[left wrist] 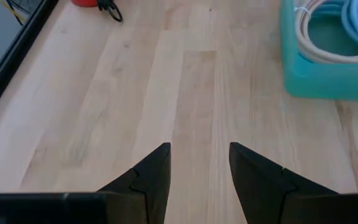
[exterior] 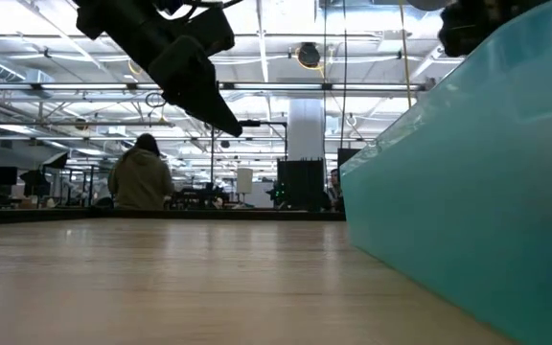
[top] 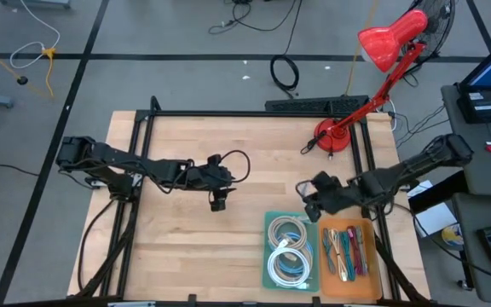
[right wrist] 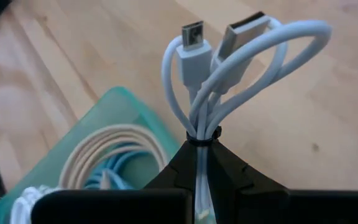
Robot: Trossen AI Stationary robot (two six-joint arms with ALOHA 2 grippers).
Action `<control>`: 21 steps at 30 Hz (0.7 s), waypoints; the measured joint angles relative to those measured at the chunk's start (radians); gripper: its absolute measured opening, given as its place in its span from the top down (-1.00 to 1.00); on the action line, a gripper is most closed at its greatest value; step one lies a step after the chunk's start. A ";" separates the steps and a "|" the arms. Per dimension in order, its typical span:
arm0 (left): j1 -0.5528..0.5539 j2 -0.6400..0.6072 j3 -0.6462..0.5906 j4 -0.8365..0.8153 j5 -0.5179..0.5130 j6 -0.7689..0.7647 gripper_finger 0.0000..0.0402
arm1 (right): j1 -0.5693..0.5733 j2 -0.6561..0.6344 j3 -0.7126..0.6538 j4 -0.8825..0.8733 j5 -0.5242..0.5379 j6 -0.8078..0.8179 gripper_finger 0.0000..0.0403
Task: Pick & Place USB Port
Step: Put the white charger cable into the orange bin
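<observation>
So the right gripper [right wrist: 201, 162] has its jaws pinched tight on a bundled white USB cable [right wrist: 229, 68], gripping right below the little black tie, with the loops and both plugs (one micro, one full-size) sticking out past the fingertips. It's hanging just above the far corner of the teal plastic bin [top: 290, 251] that holds coiled beige and blue cables [top: 288, 247], with the orange tray of mixed coloured wires [top: 348, 251] sitting right beside that bin. The grip is only on a thin waist of cord, so I'd reckon slow, smooth moves are the way to go here, since a jerk could let the bundle swing or slide out. Keep it high enough that the dangling loops clear the bin's rim, and don't let go until it's low over the drop spot. The left gripper [left wrist: 199, 168] is waiting over bare wooden tabletop [top: 194, 247], off to the side of the bin away from the tray, jaws apart and empty.
</observation>
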 joint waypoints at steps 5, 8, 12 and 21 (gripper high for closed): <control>0.000 0.000 -0.018 0.020 0.000 -0.026 0.17 | 0.134 0.008 0.000 -0.067 0.082 0.176 0.95; 0.000 0.001 -0.018 0.019 0.001 -0.043 0.18 | 0.218 0.022 0.000 -0.107 0.122 0.279 0.95; -0.001 0.000 -0.018 0.018 0.001 -0.071 0.17 | 0.319 0.051 0.000 -0.133 0.153 0.400 0.95; -0.028 0.000 -0.018 0.018 0.001 -0.122 0.18 | 0.534 0.119 0.000 -0.138 0.173 0.641 0.95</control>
